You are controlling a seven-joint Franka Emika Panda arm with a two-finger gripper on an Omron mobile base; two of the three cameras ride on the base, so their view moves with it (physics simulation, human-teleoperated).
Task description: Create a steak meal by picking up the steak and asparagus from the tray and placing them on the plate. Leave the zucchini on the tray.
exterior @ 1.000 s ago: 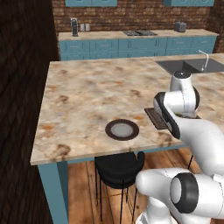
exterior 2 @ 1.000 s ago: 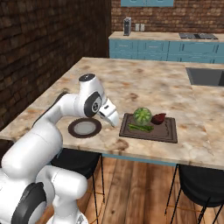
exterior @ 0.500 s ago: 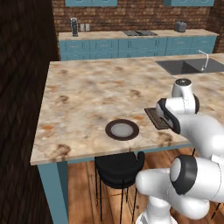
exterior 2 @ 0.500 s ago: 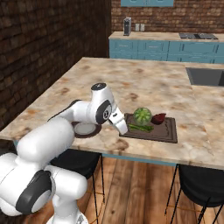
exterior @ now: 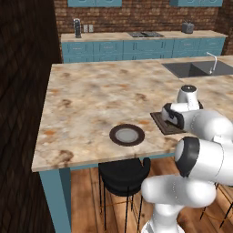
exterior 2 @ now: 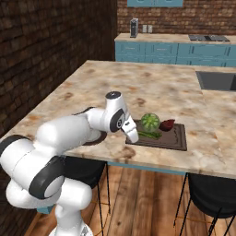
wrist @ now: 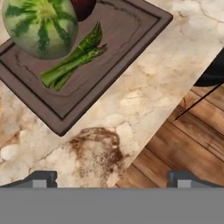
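Left base view: the plate (exterior: pixel 127 135) sits bare near the counter's front edge, and the tray (exterior: pixel 164 124) lies beside it, half hidden by the arm.

Right base view: the gripper (exterior 2: pixel 132 134) hangs at the tray's near-left corner, just short of the asparagus (exterior 2: pixel 149 135), zucchini (exterior 2: pixel 150 122) and steak (exterior 2: pixel 167 124).

Hand view: jaws spread wide, nothing between them. The asparagus lies ahead, slanting across the tray, so the fingers must straddle its stalks crosswise.
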